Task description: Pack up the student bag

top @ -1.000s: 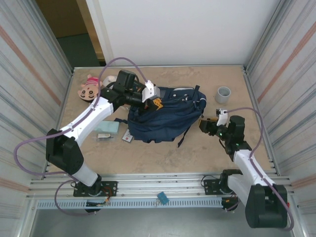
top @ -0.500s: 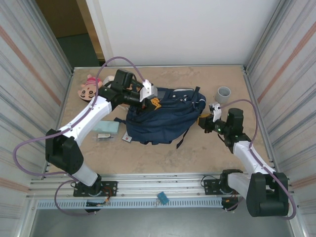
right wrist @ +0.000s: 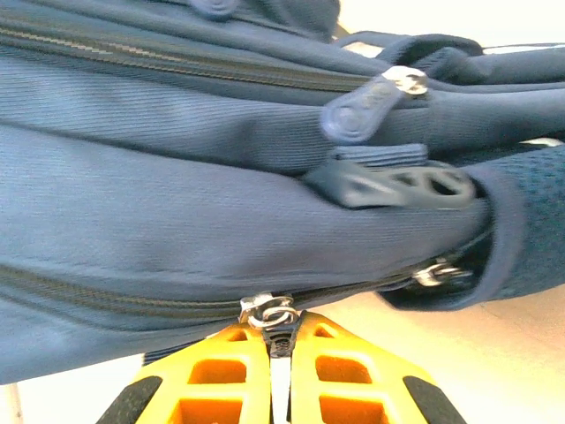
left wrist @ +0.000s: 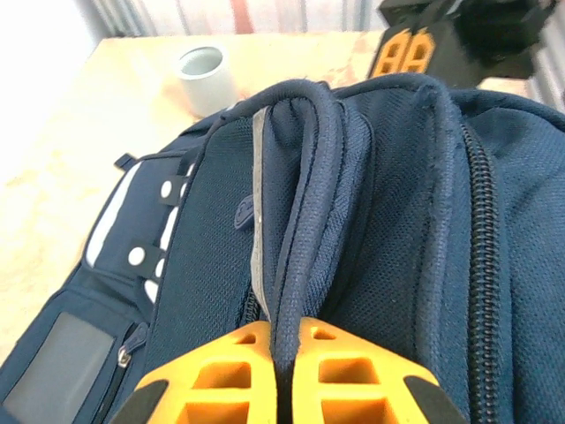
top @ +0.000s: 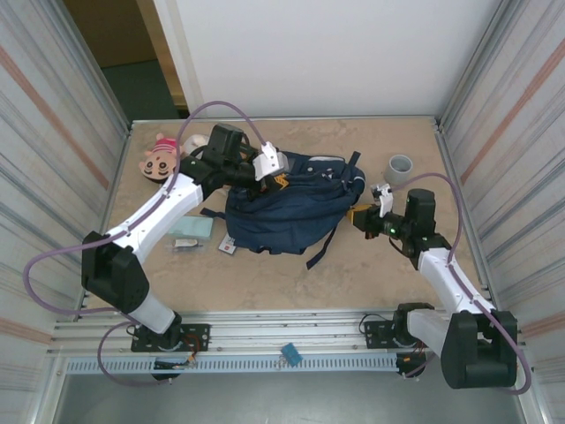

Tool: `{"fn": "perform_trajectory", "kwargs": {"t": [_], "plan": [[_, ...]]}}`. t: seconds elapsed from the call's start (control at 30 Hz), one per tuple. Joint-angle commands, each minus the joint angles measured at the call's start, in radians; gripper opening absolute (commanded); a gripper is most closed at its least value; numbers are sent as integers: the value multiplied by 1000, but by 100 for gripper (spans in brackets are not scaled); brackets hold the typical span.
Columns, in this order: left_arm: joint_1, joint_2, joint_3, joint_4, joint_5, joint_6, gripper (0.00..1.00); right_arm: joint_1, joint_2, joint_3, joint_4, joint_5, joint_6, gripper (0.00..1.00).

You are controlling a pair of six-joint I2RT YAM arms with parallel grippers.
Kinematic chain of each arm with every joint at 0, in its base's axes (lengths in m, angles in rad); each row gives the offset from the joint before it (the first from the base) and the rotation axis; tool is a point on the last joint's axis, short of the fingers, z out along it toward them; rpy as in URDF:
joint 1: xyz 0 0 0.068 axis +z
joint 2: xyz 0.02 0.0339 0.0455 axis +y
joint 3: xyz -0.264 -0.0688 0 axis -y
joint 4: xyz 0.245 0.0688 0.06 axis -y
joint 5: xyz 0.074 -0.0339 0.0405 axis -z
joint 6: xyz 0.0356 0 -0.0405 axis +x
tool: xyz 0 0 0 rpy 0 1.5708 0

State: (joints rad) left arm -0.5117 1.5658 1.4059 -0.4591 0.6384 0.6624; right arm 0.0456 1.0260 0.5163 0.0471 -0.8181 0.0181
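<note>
**Top view.** The student bag [top: 291,212] lies mid-counter [top: 291,274]. My left jaws grip its far-left top and my right jaws its right end. Bare counter lies on the near side, and a grey cup [top: 400,168] stands just beyond my right arm.

**Left wrist.** My jaws are clamped on a fold of the bag's fabric [left wrist: 305,177].

**Right wrist.** My jaws pinch a zipper pull [right wrist: 272,316]. The step is probably unzipping. Next, I draw the pull along its track while the left braces.

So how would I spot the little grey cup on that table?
Start at the large navy-blue fabric backpack in the middle of the table. Look past its right end toward the far right corner: a small grey cylindrical cup stands there upright and open-topped, alone and touching nothing.
</note>
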Motion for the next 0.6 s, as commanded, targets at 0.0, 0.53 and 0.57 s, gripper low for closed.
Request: {"fn": "perform_trajectory", "kwargs": {"t": [0.0, 0.53, 0.57], "plan": [[0, -49, 8, 104, -191, -54, 0, 33, -30, 62, -75, -62, -20, 0], [-108, 17, 2, 233, -416, -257, 0, 238, -28, 219, -237, -99, 122, 0], [-116, 24, 5, 236, -440, -268, 0, 249, -8, 232, -254, -92, 142, 0]]}}
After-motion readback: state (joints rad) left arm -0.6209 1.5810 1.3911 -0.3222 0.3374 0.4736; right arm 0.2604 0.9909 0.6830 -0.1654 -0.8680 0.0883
